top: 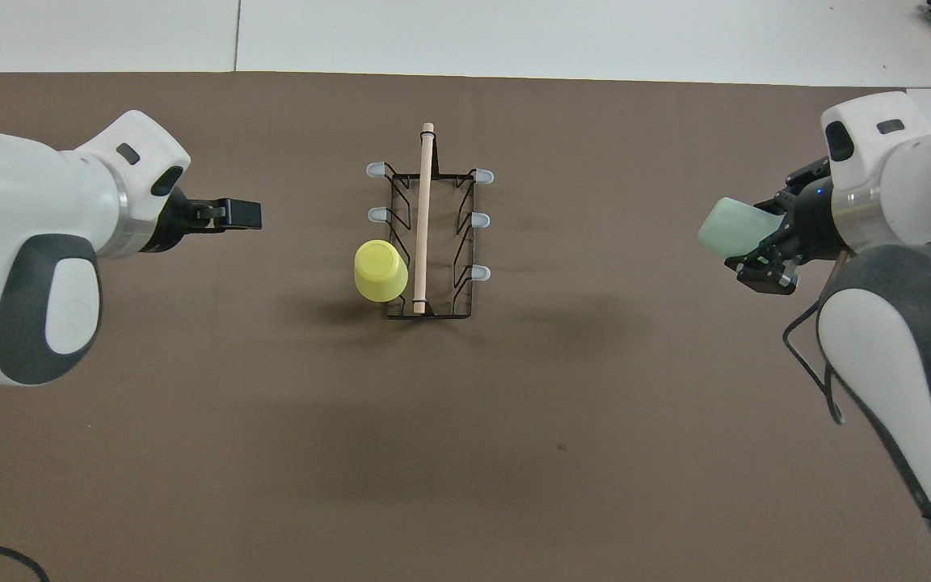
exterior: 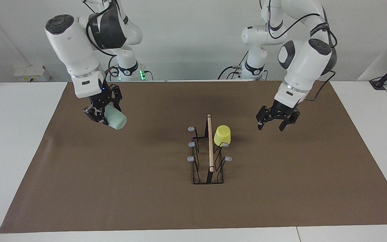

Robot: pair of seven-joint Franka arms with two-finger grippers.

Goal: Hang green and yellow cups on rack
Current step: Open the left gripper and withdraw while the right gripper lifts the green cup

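Brown matting covers the middle of the white table, and no brand, label or legible writing shows on any of the things here.

The rack stands on the mat about midway between the two arms, its light wooden top bar running away from the robots and its grey-tipped prongs sticking out three to a side. The yellow cup hangs mouth-down on the rack's prong nearest the robots, on the side toward the left arm's end of the table; the two other prongs on that side and all three on the side toward the right arm's end are bare.

The green cup is off the table, gripped in the right tool, whose fingers are clamped on the cup's mouth end so that the cup lies tilted with its closed bottom pointing out and down. That tool hangs over bare mat toward the right arm's end of the table, well apart from the rack.

The left tool hovers over bare mat toward the left arm's end of the table, near the rack's yellow-cup side but not touching anything; its fingers stand apart and hold nothing.

Nothing lies on the mat between either tool and the rack. A white socket strip sits at the table's edge by the wall, near the right arm's base.
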